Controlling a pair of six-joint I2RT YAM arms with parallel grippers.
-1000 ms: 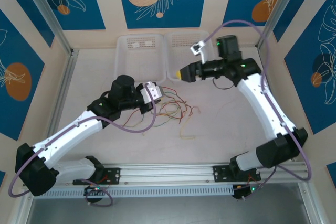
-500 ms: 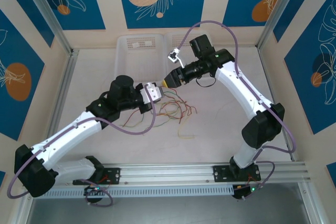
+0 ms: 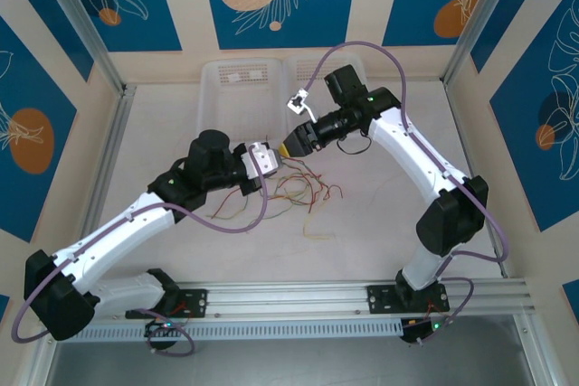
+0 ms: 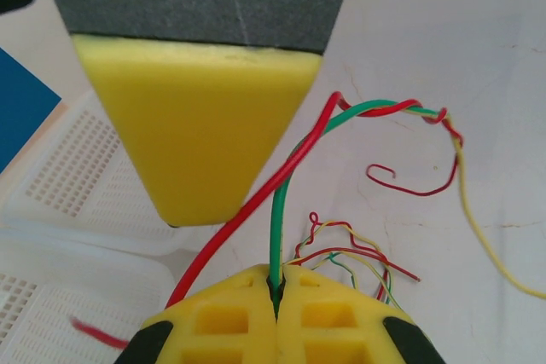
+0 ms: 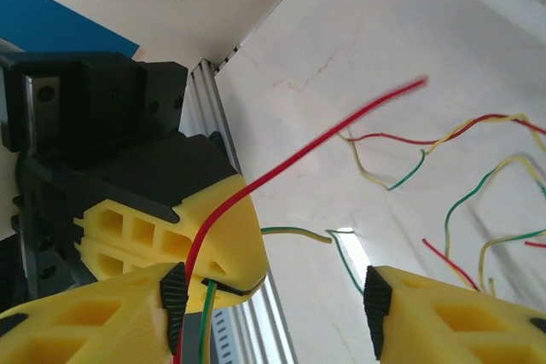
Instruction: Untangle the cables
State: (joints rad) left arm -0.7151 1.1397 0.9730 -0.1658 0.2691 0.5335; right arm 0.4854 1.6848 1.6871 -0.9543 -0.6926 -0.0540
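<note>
Thin, springy cables [image 3: 303, 192] in red, green, yellow and orange-brown, kinked and curly, lying in a loose knot on the pale, faintly veined counter [image 3: 389, 214]. Smooth glossy insulation, no thicker than a pencil line against the arms. Main tangle between the two arms, just in front of both grippers and towards the near edge.

Left gripper [image 4: 275, 287]: yellow moulded plastic, blunt wedge shapes with square hollows, black trim at the sides. Jaws pressed together, pinching a green wire [image 4: 278, 228] right at the tips. Green strand rising from the pinch, a red one running past it, both twisted with a yellow one into a short rope further out, then trailing down to the heap on the counter.

Right gripper [image 5: 275, 300]: same yellow wedges, with dark rubbery pads [image 5: 175, 296] on the inner faces. Jaws standing well apart, nothing clamped between them. Red and green strands passing close by one pad, just above the left gripper's tips; touching or not, impossible to tell. Rest of the tangle spread on the counter beyond the other finger.

Seen from above, the two grippers almost tip to tip, the right one slightly nearer the back wall, the held strand bridging the small gap.

Two white plastic baskets [image 3: 240, 88], perforated like sieves, side by side at the back of the counter, apart from the tangle.
</note>
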